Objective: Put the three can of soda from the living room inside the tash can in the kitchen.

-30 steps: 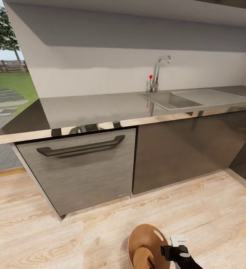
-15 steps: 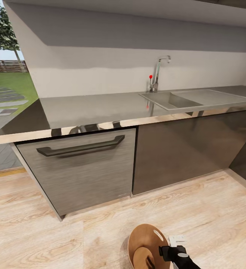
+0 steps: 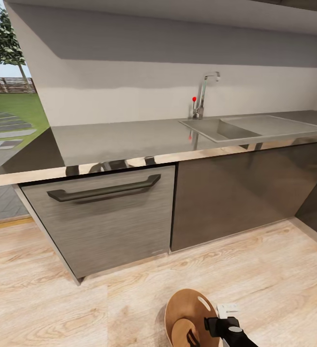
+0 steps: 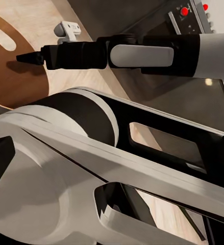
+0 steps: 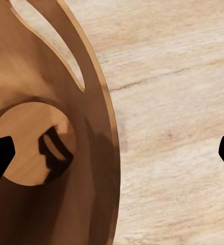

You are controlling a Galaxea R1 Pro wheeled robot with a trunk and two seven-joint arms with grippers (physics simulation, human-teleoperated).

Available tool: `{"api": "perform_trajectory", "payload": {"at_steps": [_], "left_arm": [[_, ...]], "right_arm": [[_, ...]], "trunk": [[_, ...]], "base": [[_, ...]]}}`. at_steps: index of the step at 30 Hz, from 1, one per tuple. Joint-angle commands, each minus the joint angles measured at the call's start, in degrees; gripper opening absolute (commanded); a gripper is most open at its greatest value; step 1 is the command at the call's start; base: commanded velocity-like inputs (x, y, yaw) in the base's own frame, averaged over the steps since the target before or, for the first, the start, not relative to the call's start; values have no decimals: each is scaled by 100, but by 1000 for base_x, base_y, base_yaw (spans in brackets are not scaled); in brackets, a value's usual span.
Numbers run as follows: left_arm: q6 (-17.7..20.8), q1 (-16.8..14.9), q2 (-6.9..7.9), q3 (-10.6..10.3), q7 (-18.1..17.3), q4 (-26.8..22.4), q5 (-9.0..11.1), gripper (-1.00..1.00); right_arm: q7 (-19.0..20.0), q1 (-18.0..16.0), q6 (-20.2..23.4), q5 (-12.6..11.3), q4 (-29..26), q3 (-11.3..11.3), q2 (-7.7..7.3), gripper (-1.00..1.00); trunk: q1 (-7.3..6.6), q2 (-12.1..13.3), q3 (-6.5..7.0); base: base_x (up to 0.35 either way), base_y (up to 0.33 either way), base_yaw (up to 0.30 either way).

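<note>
Creeping leftward since earlier: right gripper (image 3: 207,322), fingers spread, empty | just beside it: round bin (image 3: 190,313) with coppery-brown inside

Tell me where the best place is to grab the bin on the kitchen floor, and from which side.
Probably the rim of the bin, at the oval handle cut-out, which sits near the top on the side next to the right gripper. The bin stands upright and open, so come down from above, one finger inside the wall, one outside.
</note>
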Motion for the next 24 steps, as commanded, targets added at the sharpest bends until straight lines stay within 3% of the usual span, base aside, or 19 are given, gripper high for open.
{"api": "perform_trajectory", "payload": {"at_steps": [1,24], "left_arm": [[0,0,0,0,0,0,0,100],[0,-1,1,0,-8,0,0,100]], "right_arm": [[0,0,0,0,0,0,0,100],[5,2,-9,0,0,0,-7,100]], "trunk": [[0,0,0],[0,0,0]], "base": [[0,0,0],[0,0,0]]}}
